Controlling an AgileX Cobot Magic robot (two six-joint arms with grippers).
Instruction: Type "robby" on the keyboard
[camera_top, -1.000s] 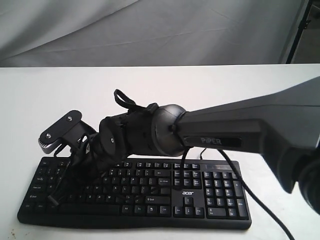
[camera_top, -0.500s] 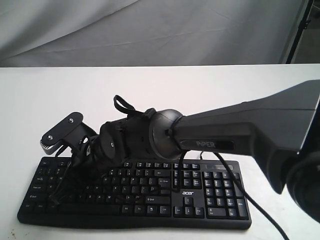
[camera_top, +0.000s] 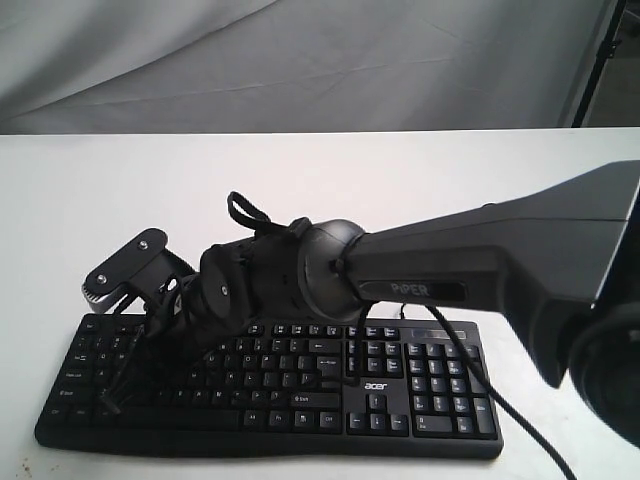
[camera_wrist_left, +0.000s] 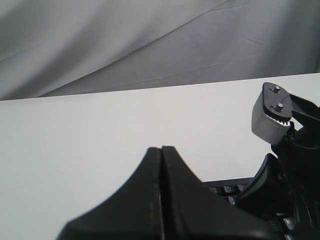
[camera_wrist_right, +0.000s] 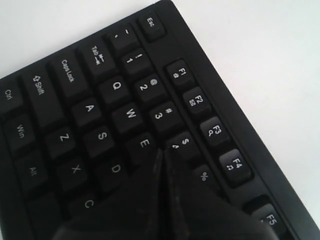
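The left pincer (camera_wrist_left: 161, 149), its fingers pressed flat together and holding nothing, hangs over the bare white counter (camera_wrist_left: 75, 150), off the left end of the keyboard (camera_top: 290, 385). The black keyboard lies near the front edge of the counter, its long axis running left to right. The right pincer (camera_wrist_right: 162, 152) is poised over its left letter block, also pressed together and empty, with its tip at the seam between the E key (camera_wrist_right: 144, 143) and the 4 key (camera_wrist_right: 182, 145). Whether the tip touches a key cannot be told. The R key, the first letter wanted, is probably hidden under those fingers, just past E on the side away from the W key (camera_wrist_right: 131, 114). The right arm (camera_top: 430, 270) reaches in from the right across most of the keyboard's length. It looks far better placed for the press than the left.
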